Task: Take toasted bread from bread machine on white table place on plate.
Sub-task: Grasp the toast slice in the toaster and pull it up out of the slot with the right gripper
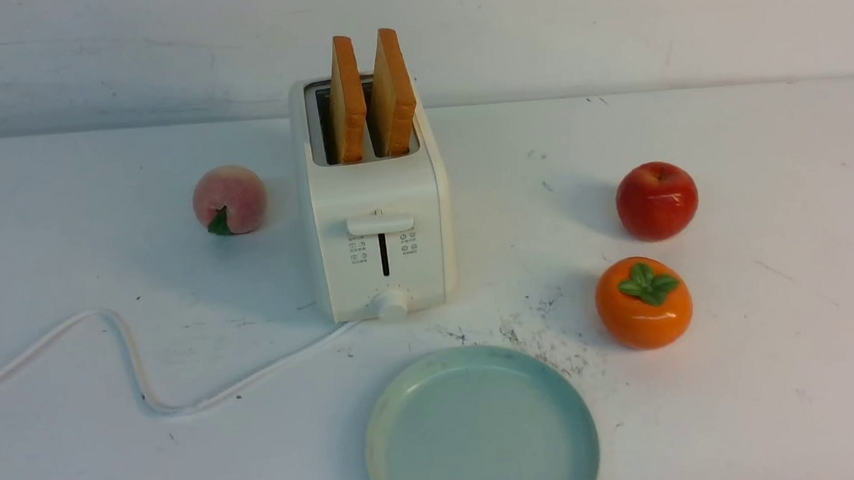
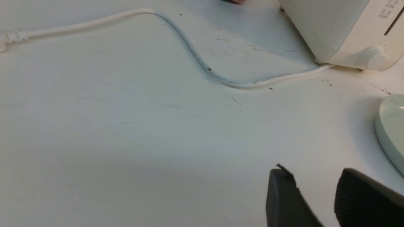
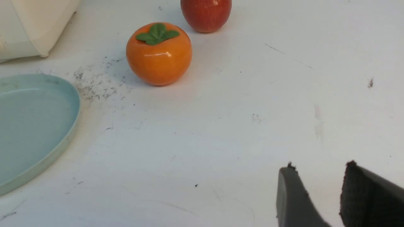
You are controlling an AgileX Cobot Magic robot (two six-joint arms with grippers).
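Two slices of toasted bread (image 1: pixel 347 100) (image 1: pixel 392 92) stand upright in the slots of the white bread machine (image 1: pixel 380 229) at the middle of the white table (image 1: pixel 793 362). In front of it lies the pale blue-green plate (image 1: pixel 482 428), with nothing on it. Neither arm shows in the front view. My left gripper (image 2: pixel 314 171) is open over bare table, short of the bread machine (image 2: pixel 331 28) and the plate's rim (image 2: pixel 393 126). My right gripper (image 3: pixel 318 167) is open too, over bare table to the side of the plate (image 3: pixel 31 126). Nothing sits between either pair of fingers.
A peach (image 1: pixel 229 199) lies left of the bread machine. A red apple (image 1: pixel 656 200) and an orange persimmon (image 1: pixel 643 302) sit to its right. The white cord (image 1: pixel 128 359) snakes across the left table. A white wall closes the back.
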